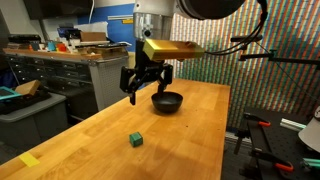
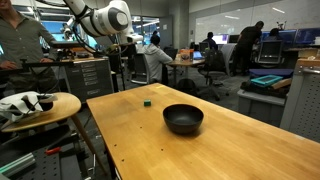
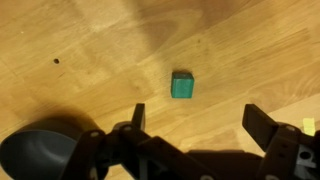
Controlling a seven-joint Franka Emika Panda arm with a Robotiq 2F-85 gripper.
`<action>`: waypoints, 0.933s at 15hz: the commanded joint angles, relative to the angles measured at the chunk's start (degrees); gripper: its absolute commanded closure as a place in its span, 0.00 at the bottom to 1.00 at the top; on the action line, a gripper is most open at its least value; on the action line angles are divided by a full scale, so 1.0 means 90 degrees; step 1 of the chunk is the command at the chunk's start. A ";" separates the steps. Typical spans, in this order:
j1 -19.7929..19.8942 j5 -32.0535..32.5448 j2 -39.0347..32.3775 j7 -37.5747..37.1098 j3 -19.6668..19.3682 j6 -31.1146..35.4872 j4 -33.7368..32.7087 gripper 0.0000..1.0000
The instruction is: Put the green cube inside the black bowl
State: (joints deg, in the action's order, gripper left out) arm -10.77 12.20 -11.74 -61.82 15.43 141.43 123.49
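**Q:** Where's the gripper rn?

**Op:** I've got it in the air over the wooden tabletop, twd the far edge as an exterior view sees it. It's just beside the black bowl and not touching it. Jaws are spread wide apart, nothing betw them.

**Q:** And the green cube?

**Op:** It's flat on the bare wood and outside the bowl, well apart from it in both exterior views. In that same cam it's nearer the near edge, w/ the bowl and gripper behind it. There's also a yellow patch by the near left corner, away from everything.

**Q:** What's the wrist cam give you?

**Op:** The cube sits on one face w/ its top facing the lens, out ahead of the fingers. It lines up roughly w/ the gap betw them but isn't in it, and nothing touches it. The bowl's dark rim shows at that pic's lower left corner, next to the left-hand finger.

**Q:** Contact anywhere?

**Op:** None I can see. Cube, bowl and gripper are all separate.
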 commanded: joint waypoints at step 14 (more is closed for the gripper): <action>-0.0990 0.0096 -0.1946 0.0794 -0.1292 0.0984 -0.1129 0.00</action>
State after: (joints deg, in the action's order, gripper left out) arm -18.29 13.31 -26.52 -57.17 5.68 149.12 116.27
